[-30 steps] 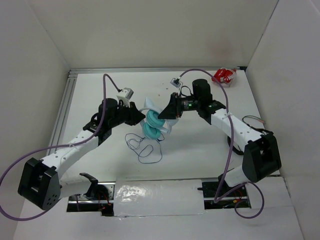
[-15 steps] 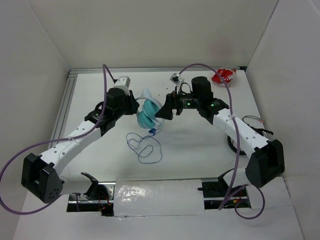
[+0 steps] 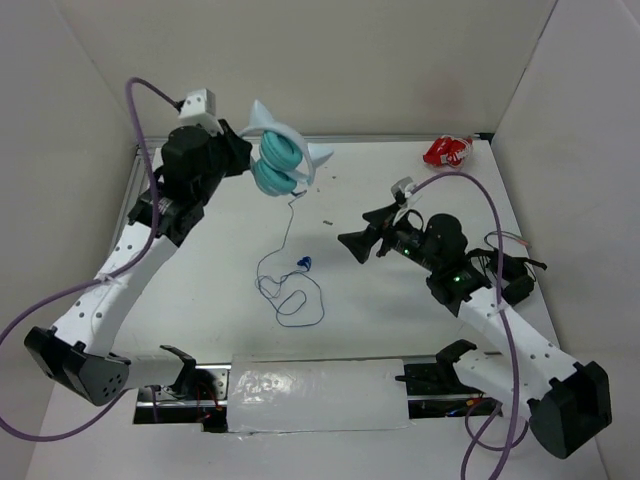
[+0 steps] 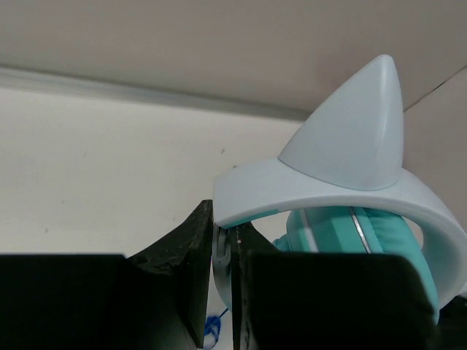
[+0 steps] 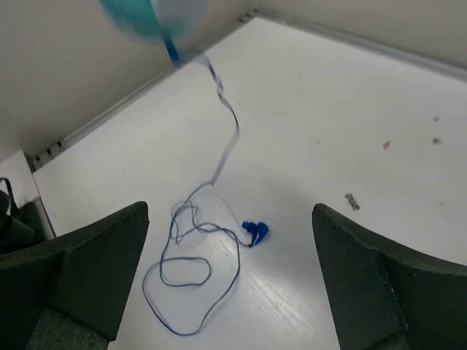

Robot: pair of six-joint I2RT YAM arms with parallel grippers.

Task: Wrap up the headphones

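The headphones (image 3: pixel 278 160), teal cups on a white eared headband, hang in the air at the far left of the table. My left gripper (image 3: pixel 246 160) is shut on the headband (image 4: pixel 321 189), which is pinched between the dark fingers (image 4: pixel 182 277). The thin dark-blue cord (image 3: pixel 284 240) drops from the cups to loose loops (image 5: pixel 182 273) and a blue plug (image 5: pixel 255 232) lying on the table. My right gripper (image 3: pixel 357 243) stands open right of the cord, well above the table, with nothing between its fingers (image 5: pixel 95 266).
A small red and white object (image 3: pixel 448 152) lies at the far right corner. White walls close in the table on three sides, with a metal rail (image 3: pixel 140 190) along the left edge. A shiny plastic strip (image 3: pixel 315 392) lies between the arm bases.
My left gripper lifted the headphones up and toward the far left. My right gripper let go of them, opened wide and drew back to the right and nearer. The cord now hangs stretched.
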